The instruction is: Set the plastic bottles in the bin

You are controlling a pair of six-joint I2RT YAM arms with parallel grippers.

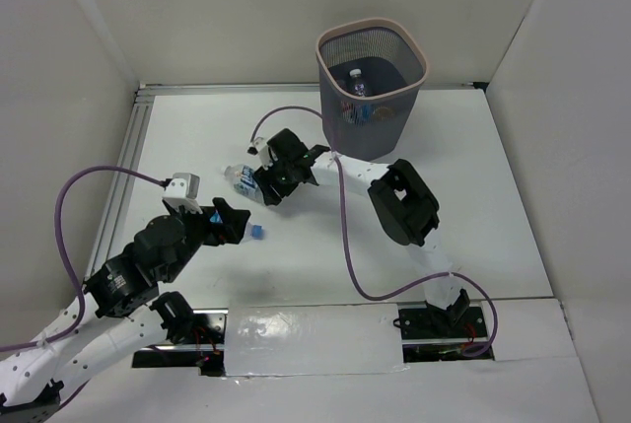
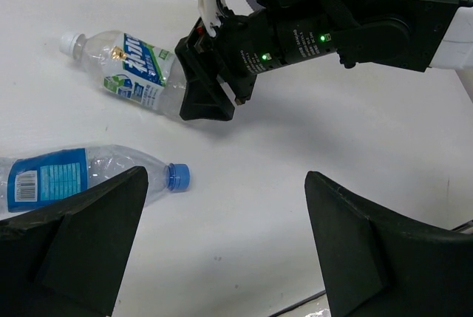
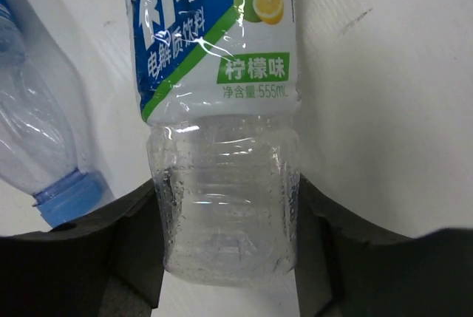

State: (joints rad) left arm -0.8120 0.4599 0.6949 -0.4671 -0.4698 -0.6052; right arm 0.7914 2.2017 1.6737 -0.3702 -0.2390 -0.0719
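Currently held: clear plastic bottle with blue-green lemon label, base pinched by right gripper.
Left gripper: open, empty.
Risk: end grip; bottle may droop, slip.

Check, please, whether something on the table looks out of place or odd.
Nothing looks out of place: the tiny blue thing beside the open left gripper is a bottle's cap. The white-capped bottle and the blue-capped bottle lie on their sides, capped, nothing spilled.
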